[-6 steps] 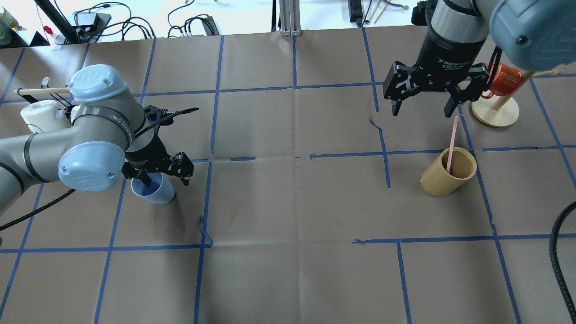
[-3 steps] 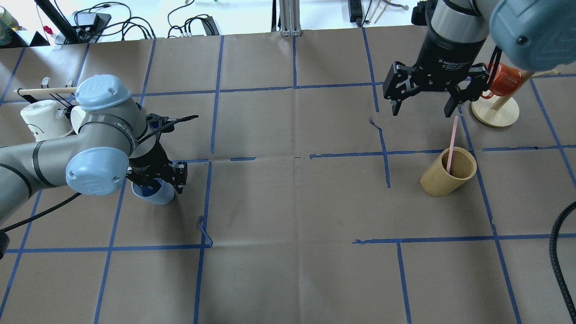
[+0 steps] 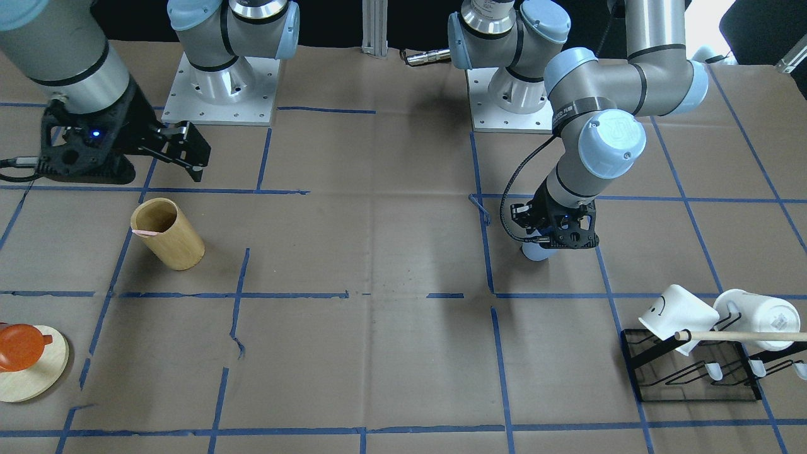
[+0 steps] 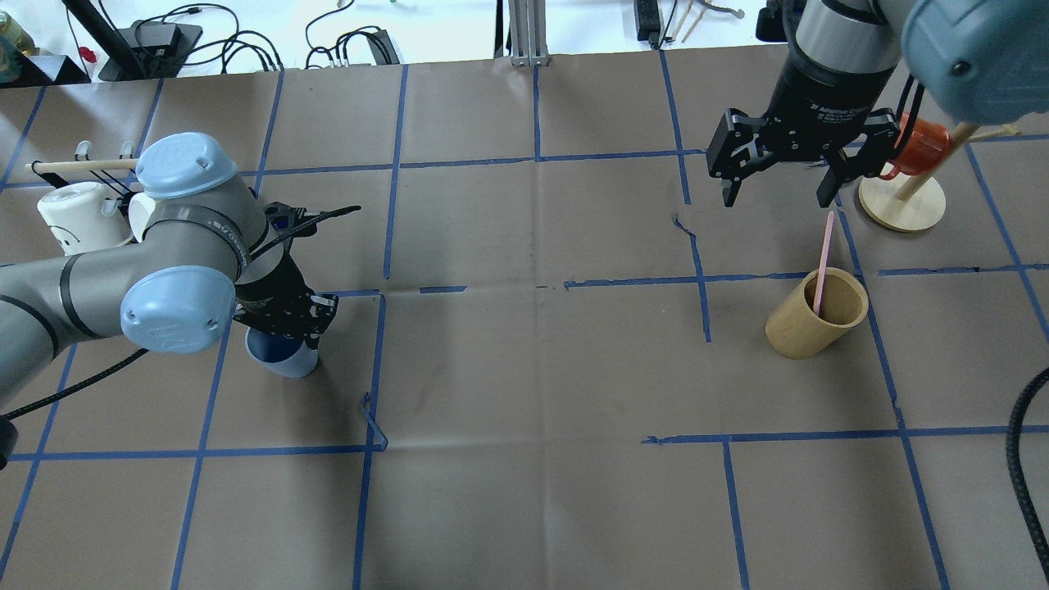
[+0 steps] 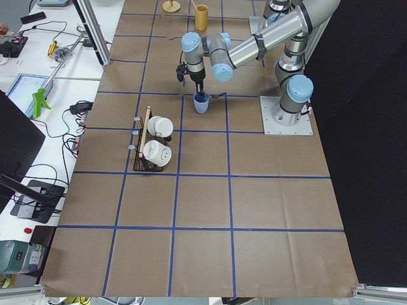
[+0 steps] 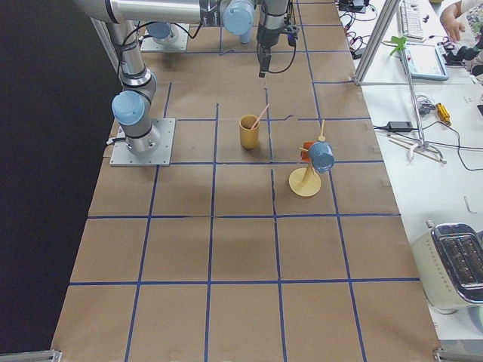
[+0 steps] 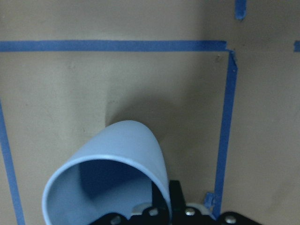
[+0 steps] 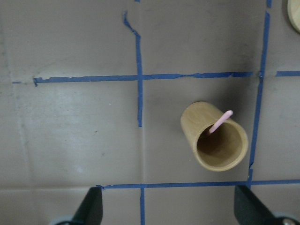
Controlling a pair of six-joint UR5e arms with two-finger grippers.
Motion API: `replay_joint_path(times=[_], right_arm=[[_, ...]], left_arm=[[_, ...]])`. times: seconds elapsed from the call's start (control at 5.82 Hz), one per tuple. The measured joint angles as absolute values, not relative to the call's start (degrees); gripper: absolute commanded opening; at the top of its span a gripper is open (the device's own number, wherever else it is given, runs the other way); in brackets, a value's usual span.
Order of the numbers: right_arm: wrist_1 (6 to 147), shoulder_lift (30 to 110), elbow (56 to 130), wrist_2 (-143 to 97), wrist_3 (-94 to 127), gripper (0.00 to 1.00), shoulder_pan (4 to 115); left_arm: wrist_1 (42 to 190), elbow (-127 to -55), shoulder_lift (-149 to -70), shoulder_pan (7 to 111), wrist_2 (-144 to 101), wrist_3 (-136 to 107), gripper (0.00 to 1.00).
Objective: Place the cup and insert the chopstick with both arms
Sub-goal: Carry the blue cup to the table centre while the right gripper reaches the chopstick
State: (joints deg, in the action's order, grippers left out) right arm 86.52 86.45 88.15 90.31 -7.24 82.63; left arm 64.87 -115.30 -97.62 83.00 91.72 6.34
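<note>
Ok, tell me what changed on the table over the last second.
The left gripper, open around the blue cup a second ago, has closed on its rim. The right gripper shifted slightly toward the wooden cup, still open. The wooden cup and the pink chopstick in it stayed put.

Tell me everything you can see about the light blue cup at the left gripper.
The light blue cup is a handleless, plastic-looking tumbler, narrower at the base, its inside darker blue and apparently empty. It stands mouth up on the brown paper-covered table, near a blue tape corner. The left gripper is closed on its rim.
</note>
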Motion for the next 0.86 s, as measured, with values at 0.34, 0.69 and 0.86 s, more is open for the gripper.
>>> replay_joint_path(times=[0.34,0.69,0.86], right_arm=[[93.2,87.7,94.4,89.8,-15.1,1.00,76.2],[109.1,90.4,107.4,89.6,-16.3,1.00,75.5],[113.1,90.5,110.6,89.6,-16.3,1.00,75.5]], left_arm=[[67.8,-107.7,-99.2,90.1,90.9,-4.1,0.00],[66.7,-98.7,-106.0,102.9,89.6,-20.9,0.00],[66.0,-92.7,-111.4,108.1,89.4,-26.8,0.00]])
